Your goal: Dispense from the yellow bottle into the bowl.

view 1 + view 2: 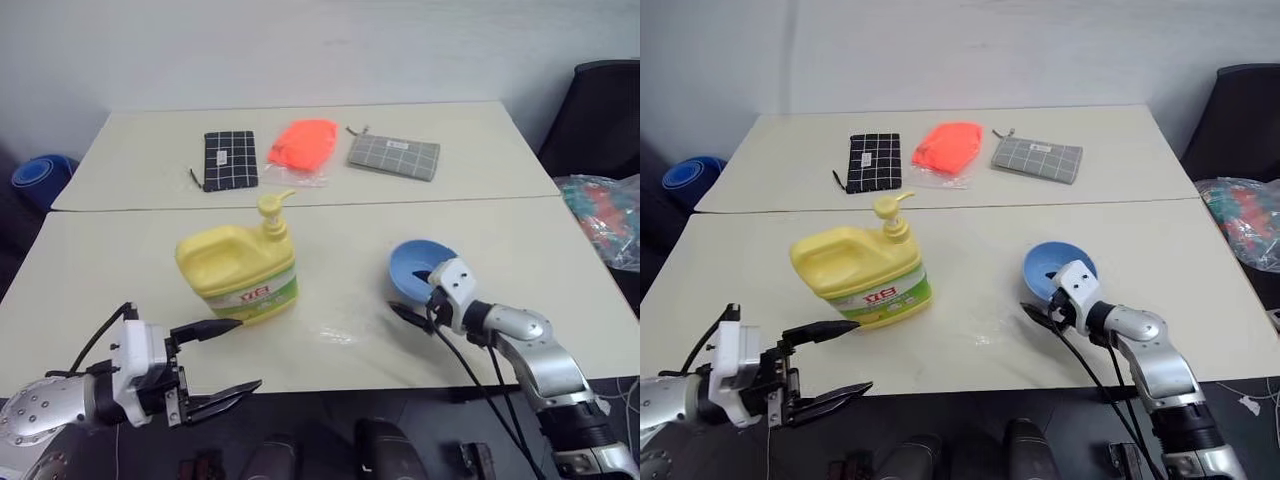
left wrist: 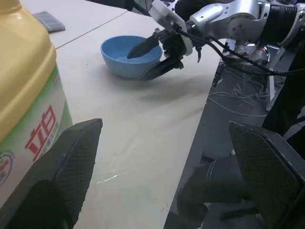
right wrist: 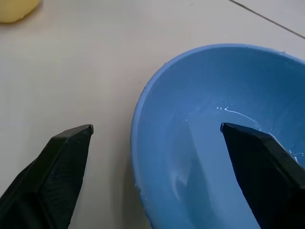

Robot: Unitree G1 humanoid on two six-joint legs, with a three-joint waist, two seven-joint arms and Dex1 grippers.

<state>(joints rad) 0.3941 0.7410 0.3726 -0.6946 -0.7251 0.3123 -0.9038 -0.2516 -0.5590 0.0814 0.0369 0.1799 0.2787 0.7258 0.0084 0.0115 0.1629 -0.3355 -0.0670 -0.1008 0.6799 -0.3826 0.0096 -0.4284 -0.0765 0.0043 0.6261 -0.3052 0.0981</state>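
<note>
The yellow bottle (image 1: 240,272) stands upright on the tabletop (image 1: 120,280), left of centre and nearer the front edge than the seam that joins the two table sections; its pump top (image 1: 272,212) has the spout turned toward the right, and the green-white label with red lettering faces the front edge. The bowl (image 1: 412,268), light blue, sits to the right of the bottle, well apart from it, also toward the front edge. The right gripper (image 3: 157,138) straddles the bowl's near rim with its fingers spread: one finger stands inside the bowl, the other outside over the tabletop; contact with the rim cannot be told. A thin wet streak shows on the bowl's inner wall. The left gripper (image 1: 228,358) hangs at the front edge just beside the bottle's label side, fingers spread wide and holding nothing. On the far table section lie a black grid-patterned pouch (image 1: 230,159), an orange packet (image 1: 302,148) and a grey grid-patterned pouch (image 1: 393,156), in a row.
</note>
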